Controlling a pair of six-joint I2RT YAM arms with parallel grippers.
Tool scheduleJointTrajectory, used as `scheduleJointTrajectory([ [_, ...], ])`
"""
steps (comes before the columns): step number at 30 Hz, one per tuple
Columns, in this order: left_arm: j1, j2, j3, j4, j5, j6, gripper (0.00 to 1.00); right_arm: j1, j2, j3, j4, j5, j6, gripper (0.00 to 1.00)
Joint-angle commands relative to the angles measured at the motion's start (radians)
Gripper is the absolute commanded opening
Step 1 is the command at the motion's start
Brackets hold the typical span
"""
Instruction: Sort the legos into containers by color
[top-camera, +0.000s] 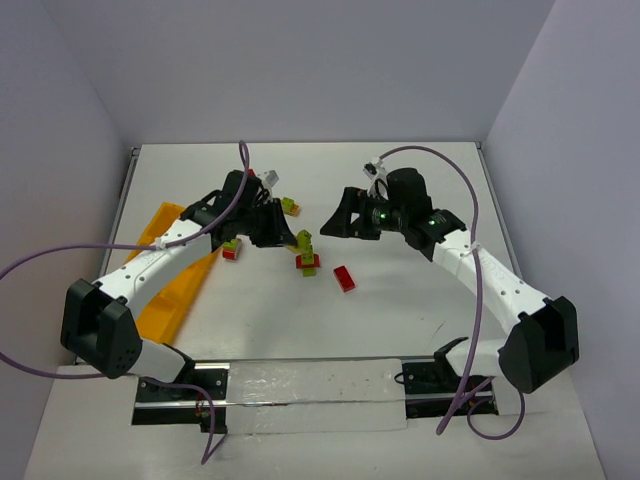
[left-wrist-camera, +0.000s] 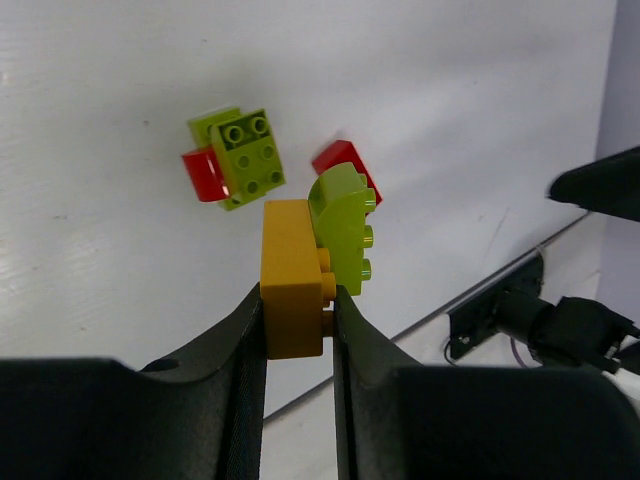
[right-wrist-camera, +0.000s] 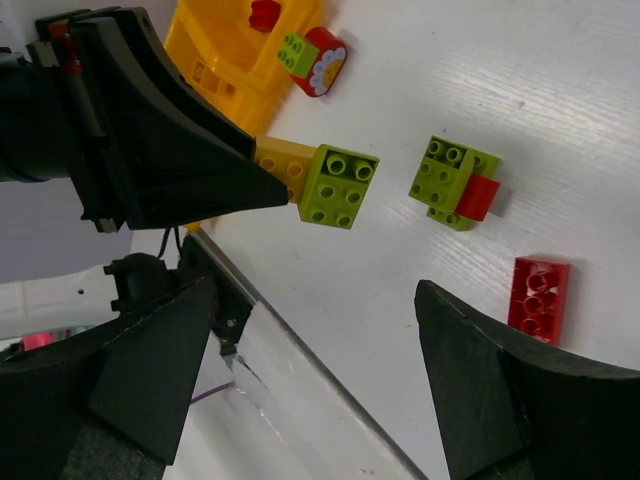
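Note:
My left gripper (top-camera: 283, 231) is shut on a yellow brick (left-wrist-camera: 293, 290) with a lime green brick (left-wrist-camera: 343, 230) stuck to it, held above the table; this clump also shows in the right wrist view (right-wrist-camera: 320, 180). My right gripper (top-camera: 335, 222) is open and empty, facing the clump from the right, fingers (right-wrist-camera: 150, 370) wide apart. On the table lie a green-and-red clump (top-camera: 308, 262), a lone red brick (top-camera: 344, 279), a red-and-green clump (top-camera: 231, 250) by the tray, and a green-yellow piece (top-camera: 290, 207). The orange-yellow tray (top-camera: 170, 270) lies at the left; one compartment holds a red piece (right-wrist-camera: 265, 15).
The left arm crosses over the tray. A white strip and black rail (top-camera: 300, 395) run along the near edge between the arm bases. Grey walls close the table at the back and sides.

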Motion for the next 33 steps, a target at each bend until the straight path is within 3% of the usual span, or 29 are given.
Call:
scheduleJointTrajectory([
  [1, 0.010, -0.051, 0.046, 0.076, 0.094, -0.038, 0.00, 0.013, 0.034, -0.030, 0.130, -0.032, 0.097, 0.85],
  [16, 0.012, -0.082, 0.030, 0.106, 0.131, -0.061, 0.00, 0.058, 0.157, 0.009, 0.178, -0.028, 0.153, 0.78],
  [26, 0.012, -0.101, 0.021, 0.092, 0.111, -0.053, 0.00, 0.083, 0.216, 0.048, 0.200, -0.057, 0.165, 0.63],
  [33, 0.012, -0.100, 0.016, 0.087, 0.099, -0.047, 0.00, 0.083, 0.197, 0.032, 0.239, -0.068, 0.185, 0.62],
])
